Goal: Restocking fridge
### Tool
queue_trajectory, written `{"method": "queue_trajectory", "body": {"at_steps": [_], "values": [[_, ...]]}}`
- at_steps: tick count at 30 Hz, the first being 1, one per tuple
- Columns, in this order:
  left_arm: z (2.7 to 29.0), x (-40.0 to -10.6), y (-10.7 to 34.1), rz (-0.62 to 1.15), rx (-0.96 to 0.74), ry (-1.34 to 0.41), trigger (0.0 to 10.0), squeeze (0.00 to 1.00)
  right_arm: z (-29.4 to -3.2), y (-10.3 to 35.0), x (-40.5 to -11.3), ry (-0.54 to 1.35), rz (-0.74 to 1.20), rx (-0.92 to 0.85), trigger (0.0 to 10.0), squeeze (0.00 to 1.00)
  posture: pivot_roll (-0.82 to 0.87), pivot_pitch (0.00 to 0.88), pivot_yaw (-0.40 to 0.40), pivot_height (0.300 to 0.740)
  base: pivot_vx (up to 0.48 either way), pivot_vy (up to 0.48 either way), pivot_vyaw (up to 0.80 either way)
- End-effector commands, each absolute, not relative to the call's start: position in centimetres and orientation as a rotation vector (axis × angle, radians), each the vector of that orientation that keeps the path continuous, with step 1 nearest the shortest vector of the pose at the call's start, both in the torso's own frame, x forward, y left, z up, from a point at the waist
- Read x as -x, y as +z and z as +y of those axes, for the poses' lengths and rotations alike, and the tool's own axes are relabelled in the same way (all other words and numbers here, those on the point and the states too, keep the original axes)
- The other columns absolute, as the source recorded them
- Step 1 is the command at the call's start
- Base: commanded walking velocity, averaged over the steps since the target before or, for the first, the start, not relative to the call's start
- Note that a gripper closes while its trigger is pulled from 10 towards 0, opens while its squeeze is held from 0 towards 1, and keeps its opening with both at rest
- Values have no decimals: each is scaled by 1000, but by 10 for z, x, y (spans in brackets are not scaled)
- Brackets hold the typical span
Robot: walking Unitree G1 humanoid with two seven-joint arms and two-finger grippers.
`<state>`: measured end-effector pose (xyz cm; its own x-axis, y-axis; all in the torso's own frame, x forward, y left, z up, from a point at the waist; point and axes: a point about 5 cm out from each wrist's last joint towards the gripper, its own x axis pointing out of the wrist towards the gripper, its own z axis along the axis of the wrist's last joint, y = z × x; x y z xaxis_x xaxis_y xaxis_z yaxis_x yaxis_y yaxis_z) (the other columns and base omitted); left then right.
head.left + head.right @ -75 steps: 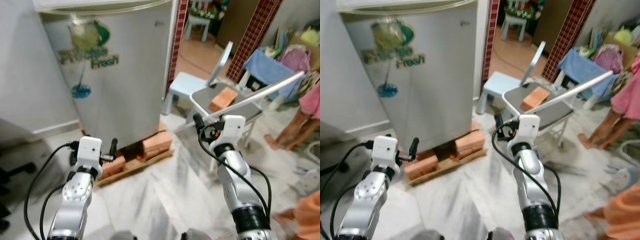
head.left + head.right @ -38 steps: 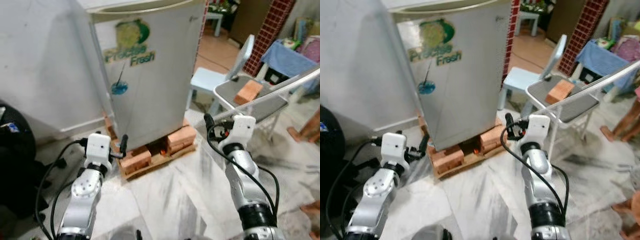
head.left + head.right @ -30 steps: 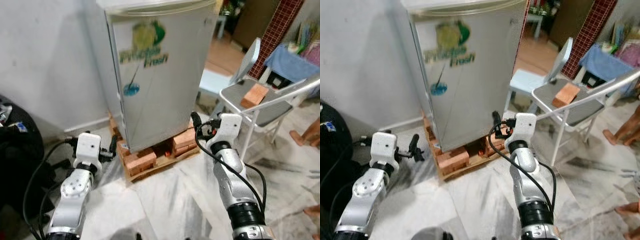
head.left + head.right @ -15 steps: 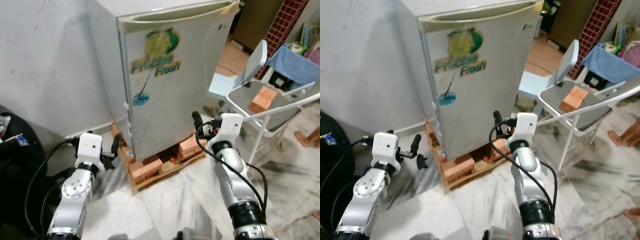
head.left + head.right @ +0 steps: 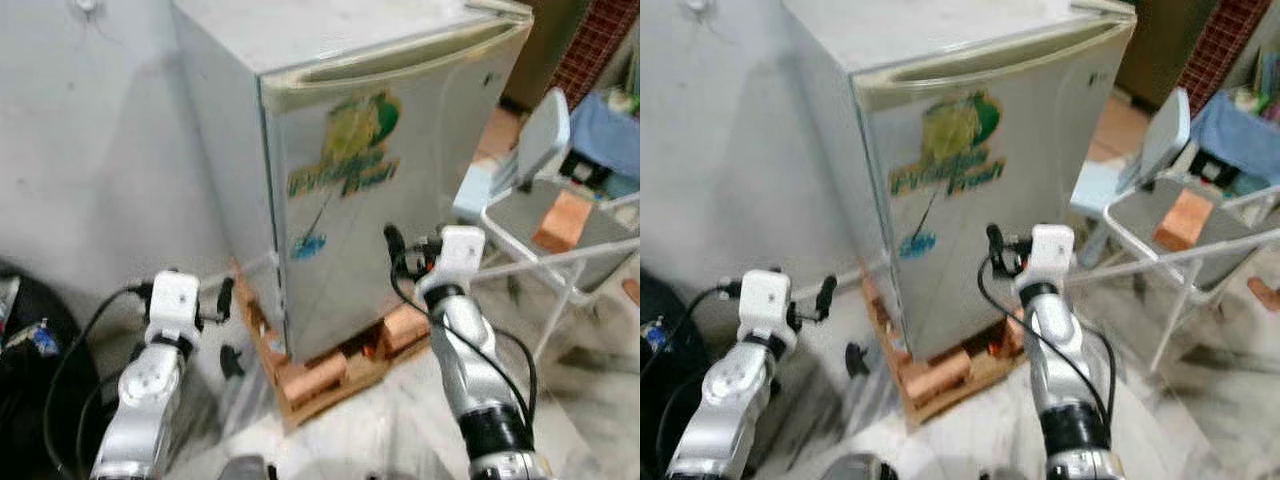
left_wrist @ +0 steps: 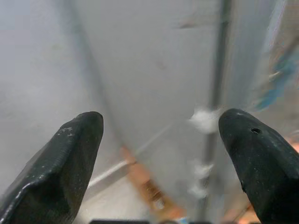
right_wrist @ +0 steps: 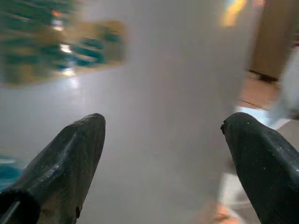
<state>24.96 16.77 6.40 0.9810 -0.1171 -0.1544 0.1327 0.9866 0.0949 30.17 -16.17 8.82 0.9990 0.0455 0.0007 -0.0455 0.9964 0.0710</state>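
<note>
Fridge [image 5: 390,190], small and silver-grey, stands straight ahead against the pale wall [image 5: 90,150], its shut door facing the robot and carrying a green and yellow sticker [image 5: 345,150]; it is raised off the marble floor [image 5: 970,440] on a wooden pallet topped with bricks [image 5: 325,370]. To its right sit a folding metal chair [image 5: 560,235] with a loose brick [image 5: 562,220] on the seat, and a pale blue plastic chair [image 5: 1140,150] farther off. The left gripper [image 6: 159,149] is raised near the fridge's left front corner with its fingers spread wide and nothing between them; the right gripper [image 7: 163,154] points at the door face just below the sticker, fingers likewise wide and empty, neither touching the cabinet. The door looks stiff, smooth and probably slippery on its flat face, so the sensible hold is the recessed handle lip [image 5: 400,70] running along the door's top edge. The hinge hardware appears to be at the right corner, so a pull near the left end should give the best leverage. Perched on loose bricks, the cabinet may rock under a hard tug, so a steady pull seems wise.
</note>
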Motion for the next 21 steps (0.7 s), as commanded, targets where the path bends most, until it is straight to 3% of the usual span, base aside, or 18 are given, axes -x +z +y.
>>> {"method": "queue_trajectory", "body": {"at_steps": [1,8,21], "values": [[162,-248,65,151,-96,-157,10000,0,-166,89,-301,26,1,-73,10000,0,107,19,-20,740,0,0,0],[160,-245,61,183,-70,-155,10000,0,-167,89,-301,26,6,-72,10000,0,108,19,-24,740,0,0,0],[162,-245,60,199,-64,-146,10000,0,-167,90,-304,30,11,-65,10000,0,108,18,-30,740,0,0,-725]]}}
